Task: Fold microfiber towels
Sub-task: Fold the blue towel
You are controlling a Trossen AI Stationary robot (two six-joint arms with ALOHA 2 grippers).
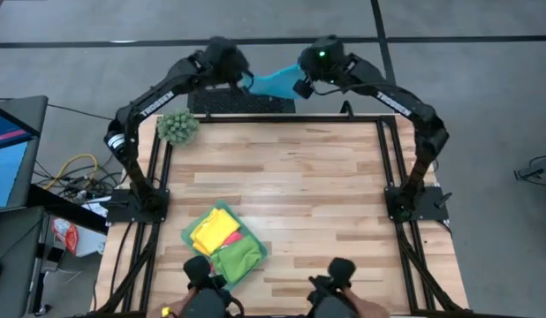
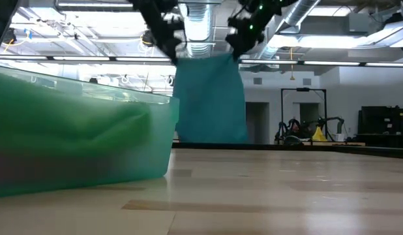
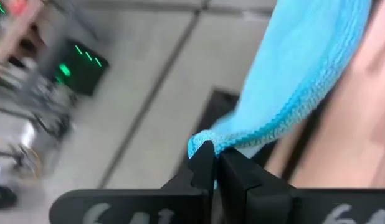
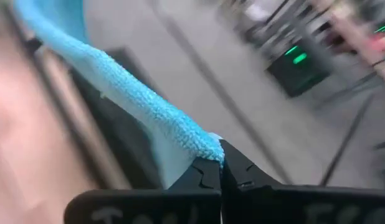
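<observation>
Above the table's far edge, left gripper (image 3: pixel 211 163) and right gripper (image 4: pixel 218 163) pinch blue towel (image 1: pixel 275 83); arms read "TROSSEN".

The floor (image 1: pixel 485 79) is grey with dark lines across it. Long bright lights (image 2: pixel 358 40) and big silver pipes (image 2: pixel 198 26) run along the ceiling. A dark doorway (image 2: pixel 257 122) sits in the far white wall (image 2: pixel 377 91).

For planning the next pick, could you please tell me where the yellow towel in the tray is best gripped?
Probably at an edge of the yellow towel, coming straight down from above. It lies crumpled on top in the tray, beside the green towel, and the tray's walls block a sideways approach.
</observation>
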